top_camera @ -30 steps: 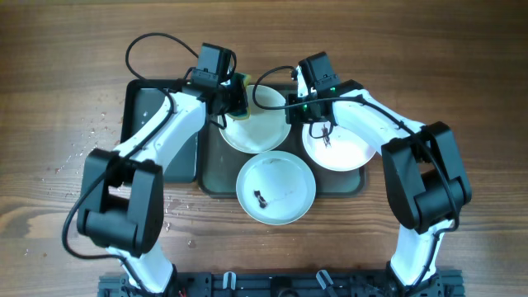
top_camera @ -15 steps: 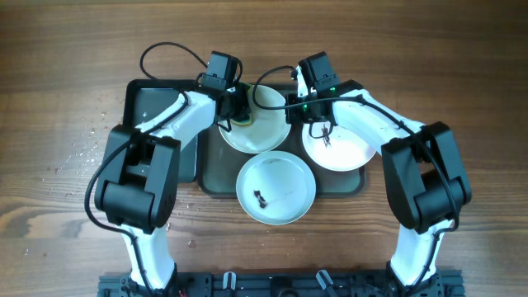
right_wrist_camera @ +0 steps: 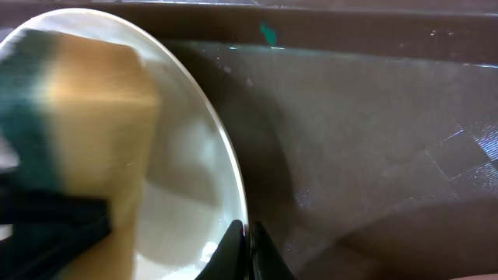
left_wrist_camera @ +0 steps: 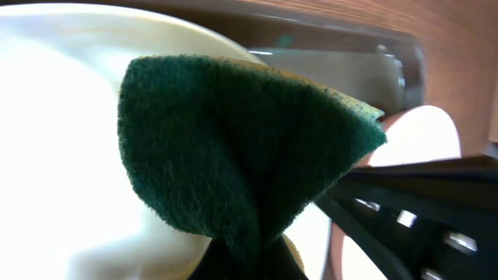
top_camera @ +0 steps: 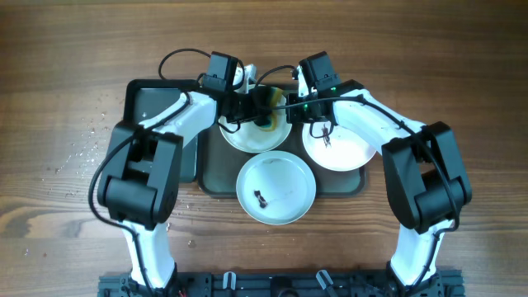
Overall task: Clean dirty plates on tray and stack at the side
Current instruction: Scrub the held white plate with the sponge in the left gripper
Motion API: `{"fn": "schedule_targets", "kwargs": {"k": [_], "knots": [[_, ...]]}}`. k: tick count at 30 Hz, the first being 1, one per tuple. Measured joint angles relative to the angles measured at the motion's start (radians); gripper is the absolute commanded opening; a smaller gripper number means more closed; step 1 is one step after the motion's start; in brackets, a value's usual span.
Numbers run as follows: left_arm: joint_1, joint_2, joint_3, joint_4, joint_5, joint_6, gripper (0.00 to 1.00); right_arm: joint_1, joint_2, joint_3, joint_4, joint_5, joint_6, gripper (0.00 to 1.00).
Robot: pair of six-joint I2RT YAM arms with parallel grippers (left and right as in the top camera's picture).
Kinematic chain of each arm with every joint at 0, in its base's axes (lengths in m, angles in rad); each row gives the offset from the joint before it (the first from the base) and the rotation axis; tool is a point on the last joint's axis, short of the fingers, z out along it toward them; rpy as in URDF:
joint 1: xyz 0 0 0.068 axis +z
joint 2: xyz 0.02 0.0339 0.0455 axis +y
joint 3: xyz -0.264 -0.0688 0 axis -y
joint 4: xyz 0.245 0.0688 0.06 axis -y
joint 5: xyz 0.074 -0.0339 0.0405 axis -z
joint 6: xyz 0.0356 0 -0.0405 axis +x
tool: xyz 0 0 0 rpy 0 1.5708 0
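Observation:
Three white plates lie on the brown-grey tray [top_camera: 216, 177]: a back plate [top_camera: 247, 134], a right plate [top_camera: 346, 150] and a front plate [top_camera: 285, 186] with a dark smudge. My left gripper [top_camera: 254, 107] is shut on a green and yellow sponge [top_camera: 268, 112] and presses it on the back plate. In the left wrist view the sponge [left_wrist_camera: 233, 148] covers part of that plate [left_wrist_camera: 62, 155]. My right gripper [top_camera: 292, 106] is shut on the back plate's right rim. The right wrist view shows the fingers [right_wrist_camera: 247, 237] pinching the plate [right_wrist_camera: 187, 187], with the sponge [right_wrist_camera: 85, 117] beyond.
A smaller black tray [top_camera: 153, 124] lies left of the big tray, under my left arm. Water drops [top_camera: 91, 136] speckle the wooden table to its left. The big tray's dark wet floor [right_wrist_camera: 366, 140] fills the right part of the right wrist view.
My left gripper has carried the sponge rightward from the back plate's left rim to its upper middle. The right arm and the three plates have not moved.

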Motion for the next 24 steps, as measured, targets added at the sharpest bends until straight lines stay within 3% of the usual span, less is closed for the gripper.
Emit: {"fn": "schedule_targets", "kwargs": {"k": [9,13,24], "knots": [[-0.002,-0.266,0.0,-0.207,-0.268,0.004,0.04,0.0,0.0,0.0,0.0,0.0,0.0,0.04],[-0.003,-0.245,-0.01,-0.262,-0.335,-0.004,0.04,0.0,0.0,0.0,0.0,0.0,0.0,0.04],[-0.003,-0.054,-0.028,-0.208,-0.355,-0.111,0.04,0.0,0.0,0.0,0.0,0.0,0.0,0.04]]}}
